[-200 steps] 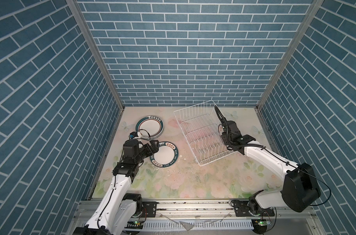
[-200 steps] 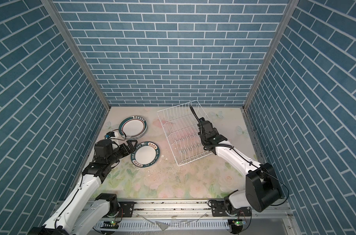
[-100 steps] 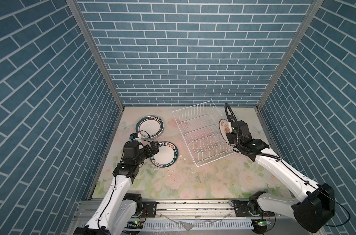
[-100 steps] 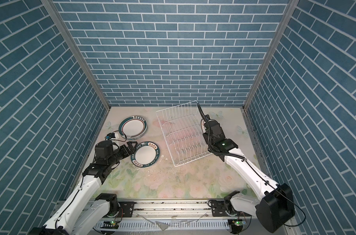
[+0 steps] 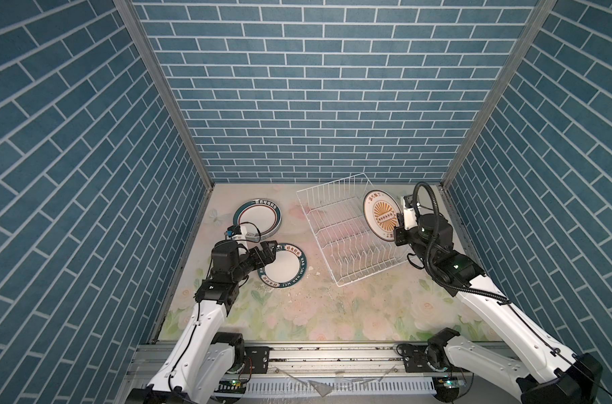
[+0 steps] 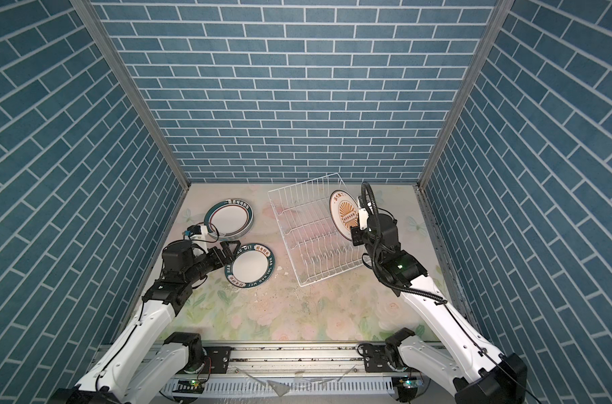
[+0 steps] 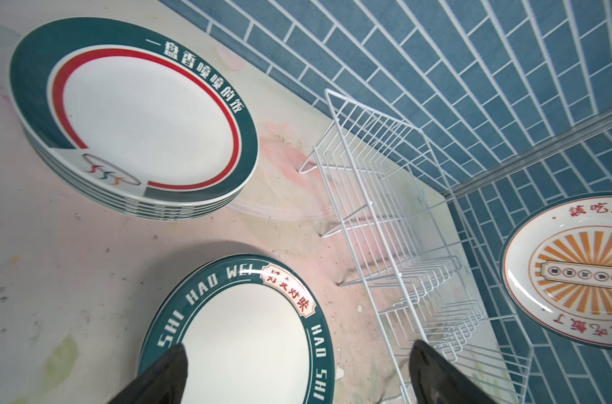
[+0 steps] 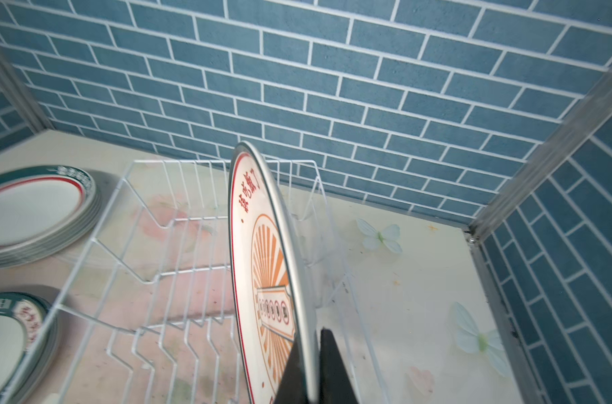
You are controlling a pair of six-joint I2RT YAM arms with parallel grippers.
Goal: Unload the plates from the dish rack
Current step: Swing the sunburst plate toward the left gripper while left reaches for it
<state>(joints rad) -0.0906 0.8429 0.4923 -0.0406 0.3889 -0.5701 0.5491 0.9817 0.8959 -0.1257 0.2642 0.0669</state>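
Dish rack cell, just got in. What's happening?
The right gripper is shut on the sunburst plate, its fingers pinching the rim and holding it on edge over the right side of the dish rack. No other plate shows in the rack. The left gripper hangs open over the small green-rimmed stack on the table, holding nothing. A larger green-rimmed stack sits behind that one.

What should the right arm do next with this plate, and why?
Probably carry the sunburst plate clear of the dish rack and lay it flat on the table. The right gripper pinches its rim, holding it on edge over the rack.
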